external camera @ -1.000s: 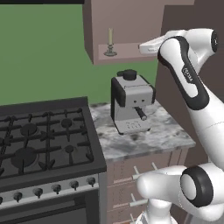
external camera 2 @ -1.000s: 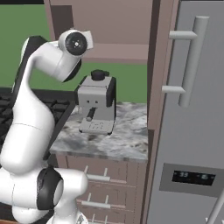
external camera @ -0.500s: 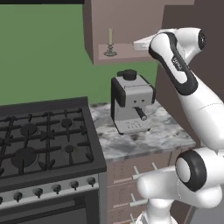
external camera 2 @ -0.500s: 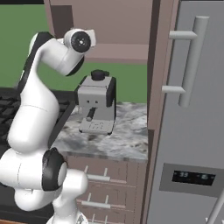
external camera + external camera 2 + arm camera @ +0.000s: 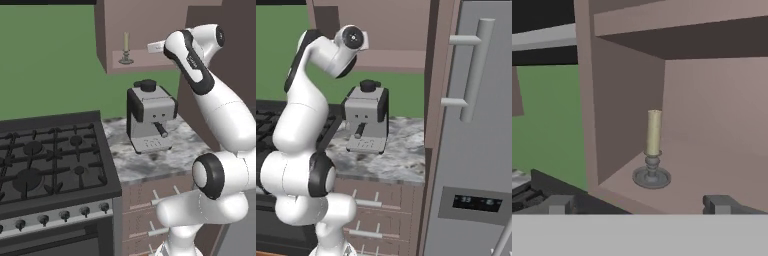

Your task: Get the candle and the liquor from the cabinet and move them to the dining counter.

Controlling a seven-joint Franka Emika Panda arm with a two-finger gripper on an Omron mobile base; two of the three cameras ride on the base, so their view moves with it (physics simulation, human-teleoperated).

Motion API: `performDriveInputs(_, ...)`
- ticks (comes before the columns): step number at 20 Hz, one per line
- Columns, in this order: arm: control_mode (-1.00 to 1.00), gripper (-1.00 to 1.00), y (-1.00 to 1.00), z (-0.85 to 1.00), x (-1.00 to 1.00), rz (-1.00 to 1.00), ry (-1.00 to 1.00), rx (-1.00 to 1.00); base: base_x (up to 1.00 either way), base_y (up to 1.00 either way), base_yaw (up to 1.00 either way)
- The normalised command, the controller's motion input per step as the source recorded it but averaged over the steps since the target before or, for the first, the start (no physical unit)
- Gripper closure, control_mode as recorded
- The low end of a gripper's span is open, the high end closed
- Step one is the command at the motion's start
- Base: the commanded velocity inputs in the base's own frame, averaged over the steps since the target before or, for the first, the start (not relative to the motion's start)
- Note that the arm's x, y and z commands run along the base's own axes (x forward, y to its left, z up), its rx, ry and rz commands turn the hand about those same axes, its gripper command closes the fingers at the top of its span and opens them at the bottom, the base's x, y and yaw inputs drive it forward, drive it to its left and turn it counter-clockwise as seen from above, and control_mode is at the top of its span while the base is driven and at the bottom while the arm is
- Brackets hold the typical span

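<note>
The candle point(image 5: 125, 47), a pale cream taper in a small grey candlestick, stands upright on the bottom shelf of the open mauve-brown cabinet point(image 5: 141, 20). My gripper point(image 5: 154, 47) is level with that shelf, just right of the candle and pointing at it. In the hand view the candle point(image 5: 653, 146) stands straight ahead, near the cabinet's left inner wall point(image 5: 619, 107). The gripper point(image 5: 641, 205) is open there, its fingertips point(image 5: 560, 204) wide apart with nothing between them. The liquor and the dining counter are out of view.
A grey coffee machine point(image 5: 150, 122) stands on the small marbled worktop point(image 5: 172, 155) under the cabinet. A black gas stove point(image 5: 45, 160) lies to its left. A tall grey fridge point(image 5: 471, 125) with a bar handle stands to the right, with drawers point(image 5: 373, 220) below the worktop.
The hand has moved left along the shelf toward the candle, and the arm's upper links have swung with it. The jaws stayed wide apart.
</note>
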Motion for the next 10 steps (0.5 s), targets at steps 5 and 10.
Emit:
performDriveInputs(5,-1.0,-1.0,0.0,0.03,0.37,0.01,0.09,0.01,0.0,0.0,0.0)
performDriveInputs(10,-1.0,-1.0,0.0,0.05,0.33,0.0,0.0,0.0,0.0,0.0,0.0)
